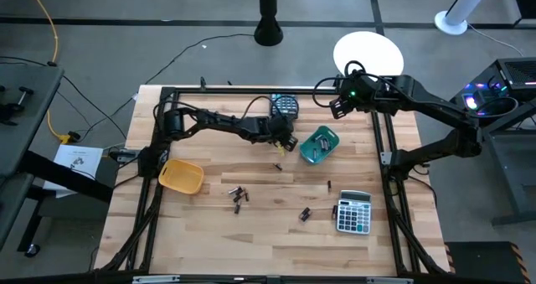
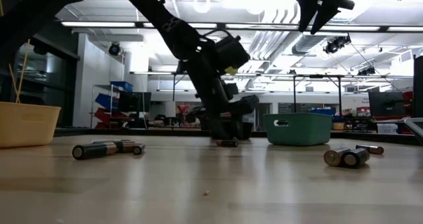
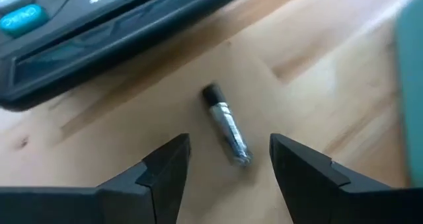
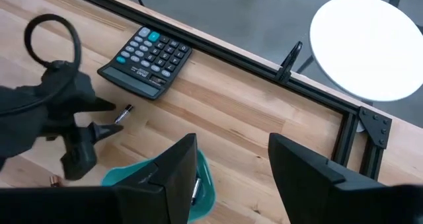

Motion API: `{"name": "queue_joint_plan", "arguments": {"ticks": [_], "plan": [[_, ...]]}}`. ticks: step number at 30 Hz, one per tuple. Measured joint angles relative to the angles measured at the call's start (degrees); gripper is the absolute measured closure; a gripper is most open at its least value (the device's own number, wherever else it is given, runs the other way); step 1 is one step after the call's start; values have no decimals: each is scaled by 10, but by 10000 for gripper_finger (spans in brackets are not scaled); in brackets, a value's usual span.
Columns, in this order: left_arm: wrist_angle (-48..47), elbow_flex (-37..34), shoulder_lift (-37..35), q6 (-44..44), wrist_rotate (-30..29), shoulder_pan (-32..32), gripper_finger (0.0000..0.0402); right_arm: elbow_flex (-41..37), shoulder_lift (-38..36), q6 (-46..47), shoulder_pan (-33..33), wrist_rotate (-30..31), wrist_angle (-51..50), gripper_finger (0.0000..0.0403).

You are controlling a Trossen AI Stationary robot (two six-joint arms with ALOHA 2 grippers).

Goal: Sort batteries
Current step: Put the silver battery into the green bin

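The left gripper (image 3: 228, 168) hangs open over a small silver-and-black battery (image 3: 226, 124) beside the dark calculator (image 3: 99, 26), so it looks ready to drop down and pinch it, while the right gripper (image 4: 231, 168) waits open above the teal plastic tray (image 1: 319, 145).

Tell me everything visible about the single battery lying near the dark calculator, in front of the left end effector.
The small cylindrical battery with a silvery body and one dark end lies flat on the pale wooden tabletop, apart from the dark calculator. It sits lengthwise in the gap ahead of the open left end effector, whose dark fingers flank it without touching. The right wrist view shows it too.
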Motion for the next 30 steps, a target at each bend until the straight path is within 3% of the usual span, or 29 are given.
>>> {"name": "queue_joint_plan", "arguments": {"ticks": [8,11,14,16,23,30], "plan": [[-2,35,56,12,-12,4,214,0,0,0,0,-1,0,222],[-19,37,62,38,2,2,265,0,0,-3,0,-2,0,222],[-38,38,61,56,0,-6,355,0,0,-5,0,0,0,222],[-51,38,53,69,20,-10,383,0,0,-14,0,0,0,222],[-87,26,-29,150,76,-24,392,0,0,-20,0,10,0,222],[23,31,-109,274,110,-38,394,0,0,-29,0,24,-2,222]]}}
